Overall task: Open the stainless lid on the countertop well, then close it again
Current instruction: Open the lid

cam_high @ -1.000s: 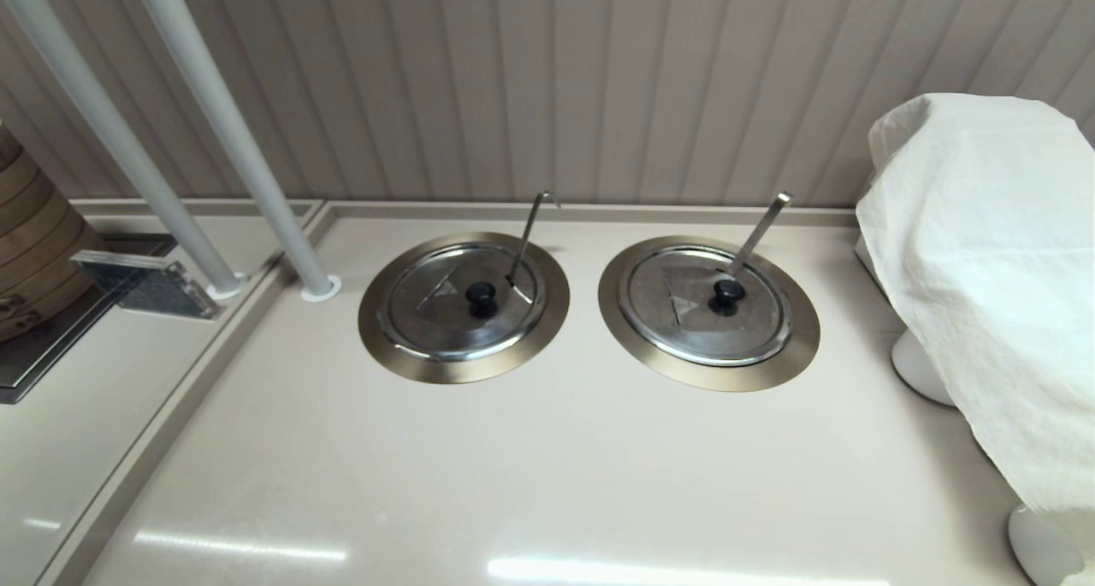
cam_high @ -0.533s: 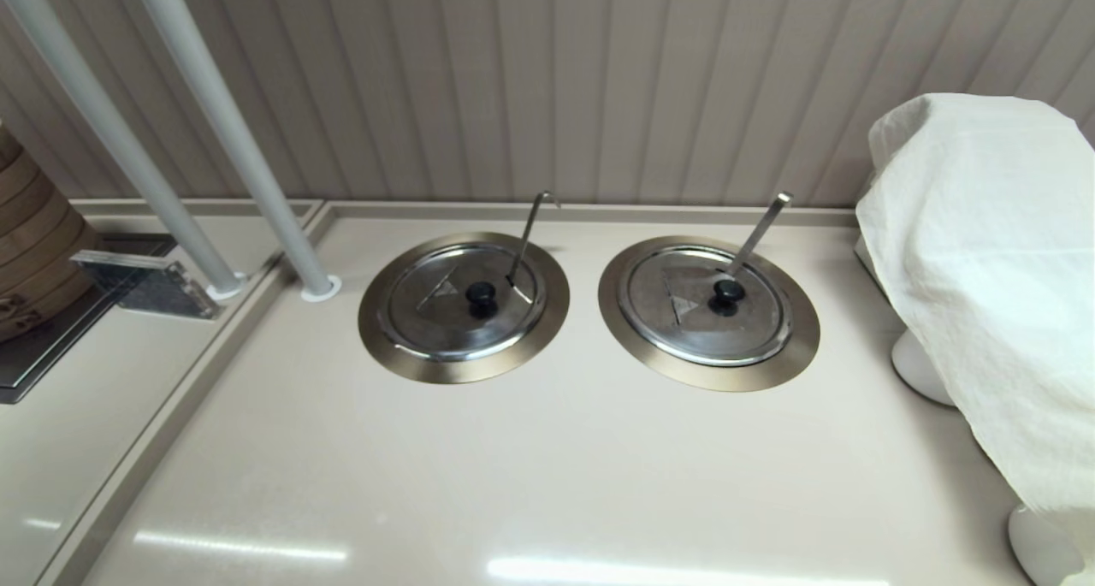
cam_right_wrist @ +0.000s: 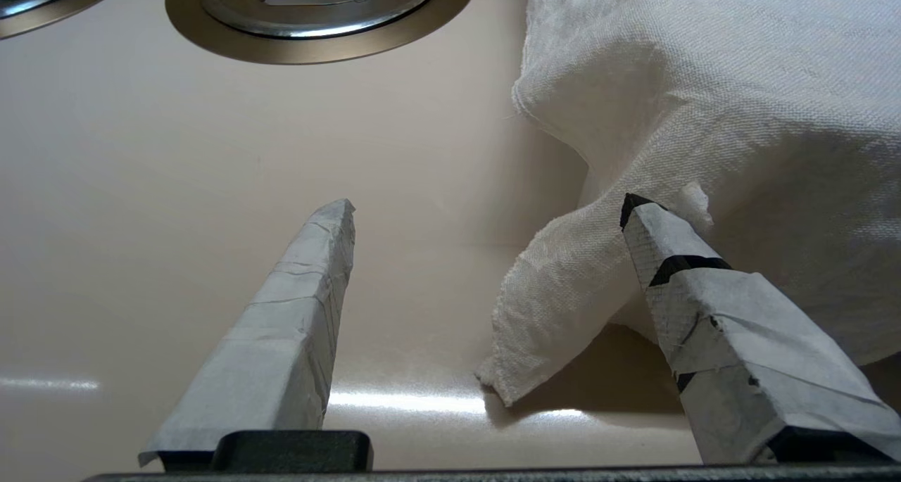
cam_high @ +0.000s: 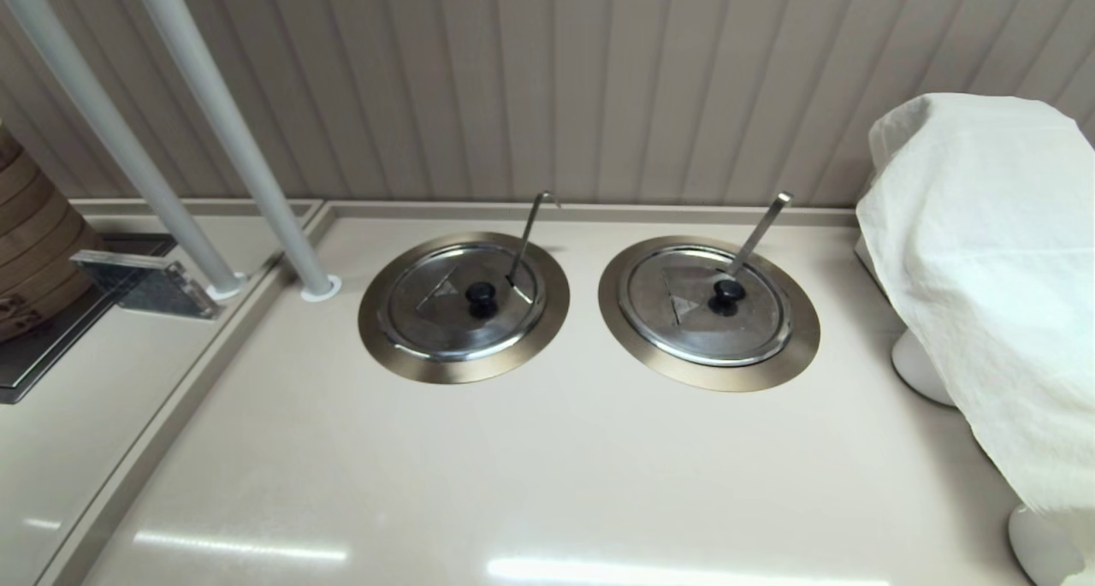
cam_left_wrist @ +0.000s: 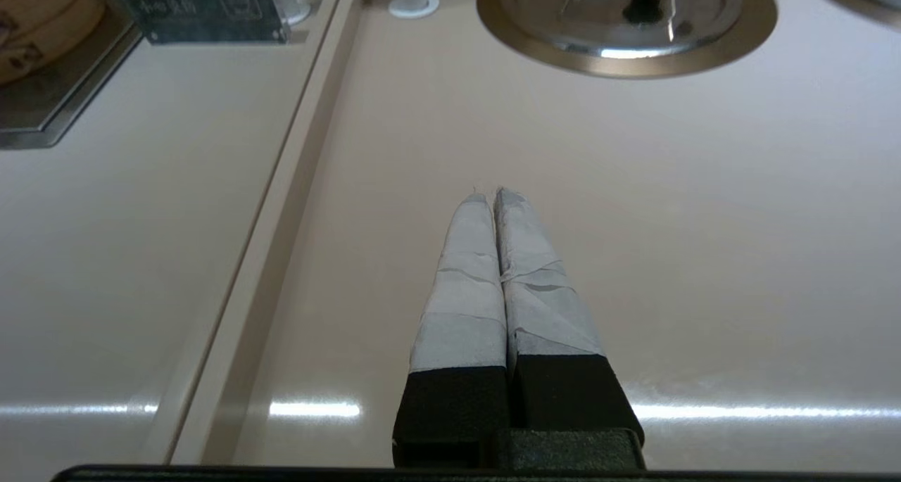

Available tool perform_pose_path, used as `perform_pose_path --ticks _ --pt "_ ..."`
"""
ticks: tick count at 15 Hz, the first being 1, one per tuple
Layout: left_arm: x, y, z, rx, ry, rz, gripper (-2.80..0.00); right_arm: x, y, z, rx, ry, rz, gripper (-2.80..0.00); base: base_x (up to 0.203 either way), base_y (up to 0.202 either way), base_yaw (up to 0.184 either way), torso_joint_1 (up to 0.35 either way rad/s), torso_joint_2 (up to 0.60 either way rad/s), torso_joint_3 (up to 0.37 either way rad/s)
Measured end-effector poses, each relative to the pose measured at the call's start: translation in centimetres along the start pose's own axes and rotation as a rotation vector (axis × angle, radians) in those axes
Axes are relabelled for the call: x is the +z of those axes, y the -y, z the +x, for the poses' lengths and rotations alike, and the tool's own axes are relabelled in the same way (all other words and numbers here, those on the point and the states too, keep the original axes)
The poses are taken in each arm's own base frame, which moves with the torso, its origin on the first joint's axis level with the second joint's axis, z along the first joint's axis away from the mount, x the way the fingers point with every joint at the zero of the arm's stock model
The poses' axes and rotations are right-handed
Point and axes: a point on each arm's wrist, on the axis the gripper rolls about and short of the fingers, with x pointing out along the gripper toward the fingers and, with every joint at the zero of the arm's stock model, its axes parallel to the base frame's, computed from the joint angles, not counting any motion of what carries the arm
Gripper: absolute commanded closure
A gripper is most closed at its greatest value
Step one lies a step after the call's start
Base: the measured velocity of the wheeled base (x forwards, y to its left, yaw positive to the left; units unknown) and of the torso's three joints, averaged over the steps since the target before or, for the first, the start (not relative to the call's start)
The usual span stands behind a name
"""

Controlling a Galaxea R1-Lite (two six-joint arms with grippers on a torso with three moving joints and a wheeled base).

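The stainless lid (cam_high: 445, 308) sits flat on the countertop well (cam_high: 376, 336), the left of two, with its black knob (cam_high: 481, 293) upright. A thin hook-tipped rod (cam_high: 528, 233) rises from its notch. Neither gripper shows in the head view. In the left wrist view my left gripper (cam_left_wrist: 490, 195) is shut on nothing above bare counter, well short of the lid (cam_left_wrist: 584, 10) and the well's ring (cam_left_wrist: 753, 28). My right gripper (cam_right_wrist: 489, 206) is open above the counter at the near right, empty, one finger beside a hanging cloth corner.
A twin lid (cam_high: 684, 312) with a flat straight handle (cam_high: 761, 227) fills the right well. A white cloth (cam_high: 984, 269) drapes over something at the far right. Two grey poles (cam_high: 231, 141), a sign holder (cam_high: 145, 282) and a bamboo steamer (cam_high: 26, 235) stand at the left.
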Motion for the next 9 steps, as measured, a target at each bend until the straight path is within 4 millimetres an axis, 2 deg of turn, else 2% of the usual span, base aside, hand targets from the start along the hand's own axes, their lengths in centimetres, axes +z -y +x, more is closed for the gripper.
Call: perform_pose_path --ticks 2,5,7,9 --pt "2.6 -0.2 -1.1 -0.007 0.048 -0.019 0.0 0.0 0.0 0.0 0.0 0.0 0.0 -2.8 0.0 0.0 0.0 0.0 0.0 0.0" --pt "7.8 -0.4 -2.5 -0.049 0.041 -0.029 0.0 0.0 0.0 0.0 0.0 0.0 0.0 -2.8 0.0 0.0 0.0 0.0 0.0 0.0" --pt "11.4 -0.7 -1.4 -0.091 -0.008 -0.037 0.0 0.0 0.0 0.0 0.0 0.0 0.0 -2.8 0.0 0.0 0.0 0.0 0.0 0.0" --pt "15.1 -1.1 1.3 -0.119 -0.056 -0.045 0.0 0.0 0.0 0.0 0.0 0.0 0.0 -2.8 0.0 0.0 0.0 0.0 0.0 0.0"
